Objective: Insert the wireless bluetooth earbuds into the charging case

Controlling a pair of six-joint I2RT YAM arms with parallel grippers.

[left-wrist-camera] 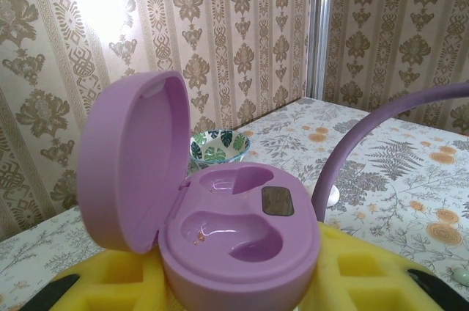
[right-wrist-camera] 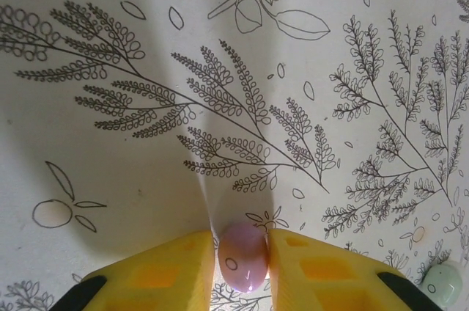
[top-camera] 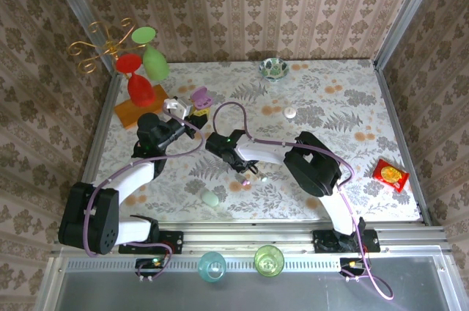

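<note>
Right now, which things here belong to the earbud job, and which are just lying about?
Job: open lilac charging case in left gripper; lilac earbud in right gripper.
Lying about: leaf-patterned bowl, red snack packet, wine glasses, green cup, teal cup.

Beige damask-striped wallpaper (top-camera: 242, 3) covers the walls at the left, right and far sides. Grey metal posts (top-camera: 405, 14) mark the far corners. The worktop (top-camera: 352, 116) has a pale cloth (right-wrist-camera: 132, 172) printed with ferns and orange flowers.
</note>
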